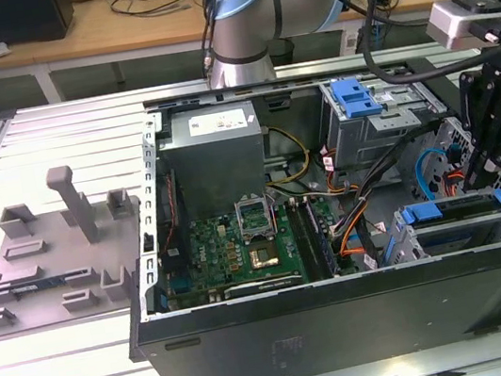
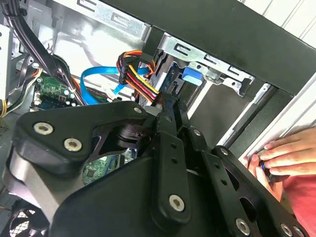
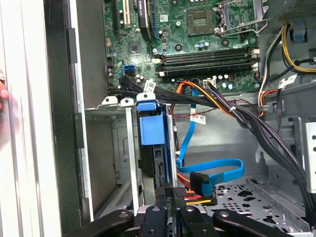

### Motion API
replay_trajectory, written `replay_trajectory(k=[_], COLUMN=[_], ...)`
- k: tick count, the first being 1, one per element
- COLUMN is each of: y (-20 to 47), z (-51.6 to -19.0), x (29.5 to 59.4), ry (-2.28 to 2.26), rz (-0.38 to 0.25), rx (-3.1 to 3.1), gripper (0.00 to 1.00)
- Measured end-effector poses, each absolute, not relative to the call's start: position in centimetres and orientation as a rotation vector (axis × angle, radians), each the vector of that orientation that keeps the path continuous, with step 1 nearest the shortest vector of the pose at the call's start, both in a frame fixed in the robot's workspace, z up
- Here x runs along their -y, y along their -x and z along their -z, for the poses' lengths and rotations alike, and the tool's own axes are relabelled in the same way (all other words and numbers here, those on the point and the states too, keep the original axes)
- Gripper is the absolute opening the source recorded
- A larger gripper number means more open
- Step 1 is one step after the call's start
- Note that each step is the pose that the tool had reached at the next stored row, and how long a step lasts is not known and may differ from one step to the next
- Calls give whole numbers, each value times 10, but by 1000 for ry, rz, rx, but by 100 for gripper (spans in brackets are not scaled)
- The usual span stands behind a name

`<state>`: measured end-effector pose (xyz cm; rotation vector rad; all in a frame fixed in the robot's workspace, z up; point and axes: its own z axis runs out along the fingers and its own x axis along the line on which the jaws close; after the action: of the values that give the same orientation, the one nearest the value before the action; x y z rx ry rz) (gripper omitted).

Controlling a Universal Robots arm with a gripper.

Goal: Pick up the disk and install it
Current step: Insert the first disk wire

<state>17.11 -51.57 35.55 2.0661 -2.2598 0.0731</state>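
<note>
Disk (image 3: 150, 131): upright in drive cage (image 3: 111, 103) slot, blue-railed end farthest from pincer (image 3: 168, 212).
Pincer: narrow, clamped on disk's near edge.
Labels: white cable tag (image 3: 198, 119) beyond disk; print too small to read.

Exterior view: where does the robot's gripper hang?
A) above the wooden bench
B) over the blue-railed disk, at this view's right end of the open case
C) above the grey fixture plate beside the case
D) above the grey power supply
B: the gripper hangs right over the disk and its blue rail, at the exterior view's right end of the case.
</note>
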Motion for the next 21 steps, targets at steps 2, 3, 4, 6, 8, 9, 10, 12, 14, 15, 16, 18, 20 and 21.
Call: replay_trajectory(k=[2,3,4,6,8,9,10,12,14,15,16,18,20,21], y=[-171,-171,-171,-171,-171,-171,-171,-171,-171,-171,-171,-171,-171,-171], z=[-356,-356,-356,-356,-355,-356,-355,-355,-355,-355,-355,-355,-355,-355], x=[516,516,516,516,516,517,517,519,522,523,523,524,526,526], ry=[-2066,-2068,-2069,-2079,-2099,-2107,-2111,-2118,-2125,-2129,-2131,-2133,-2134,-2135], rz=[-73,-73,-73,-73,-74,-75,-75,-73,-58,-49,-44,-41,-39,-37], rx=[2260,2259,2257,2248,2231,2223,2220,2216,2222,2226,2229,2230,2231,2232], gripper=[17,17,17,17,17,17,17,17,17,17,17,17,17,17])
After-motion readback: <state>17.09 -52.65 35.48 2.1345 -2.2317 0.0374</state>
